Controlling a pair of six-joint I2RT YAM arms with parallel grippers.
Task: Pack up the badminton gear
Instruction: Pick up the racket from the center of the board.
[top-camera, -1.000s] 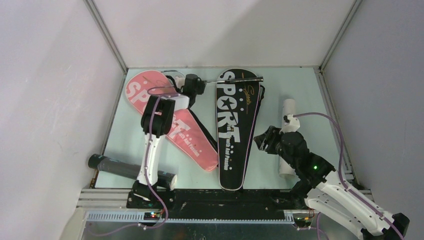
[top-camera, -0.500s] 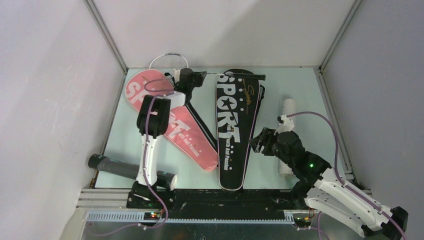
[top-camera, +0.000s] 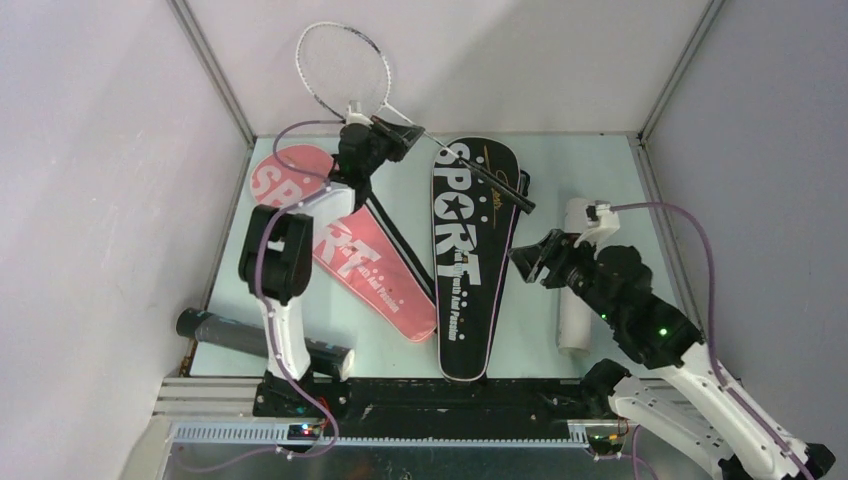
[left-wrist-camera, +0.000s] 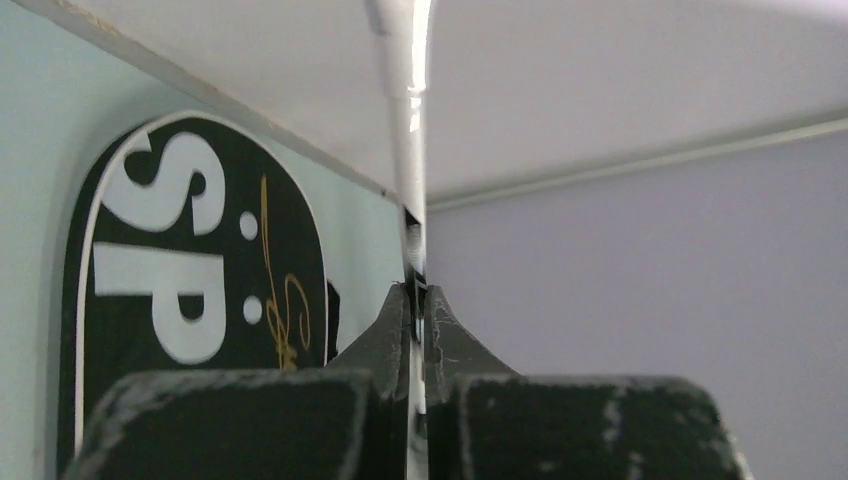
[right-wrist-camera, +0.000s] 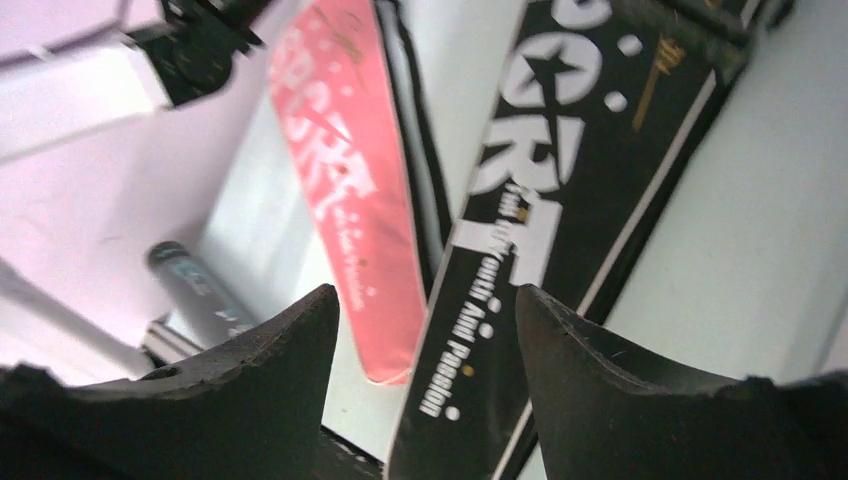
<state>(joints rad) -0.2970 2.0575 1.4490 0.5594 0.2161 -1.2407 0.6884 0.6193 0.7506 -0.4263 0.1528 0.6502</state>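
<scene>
My left gripper (top-camera: 398, 130) is shut on the thin shaft of a white-headed racket (top-camera: 341, 66). It holds the racket in the air at the back of the table, head up against the back wall, black handle (top-camera: 500, 182) slanting down over the black "SPORT" cover (top-camera: 468, 262). In the left wrist view the fingertips (left-wrist-camera: 400, 310) pinch the white shaft (left-wrist-camera: 405, 130). The pink "SPORT" cover (top-camera: 350, 250) lies left of the black one. My right gripper (top-camera: 530, 262) is open and empty, hovering right of the black cover (right-wrist-camera: 545, 190), with the pink cover (right-wrist-camera: 350, 200) beyond. No shuttlecocks show.
A white tube (top-camera: 572, 322) lies along the right side, partly under my right arm. A black tube (top-camera: 235, 336) lies at the near left corner and shows in the right wrist view (right-wrist-camera: 195, 285). Walls close the table at back and both sides.
My left gripper has raised the racket and swung it, so the head now stands up against the back wall and the handle points down to the right. My right gripper moved up.
</scene>
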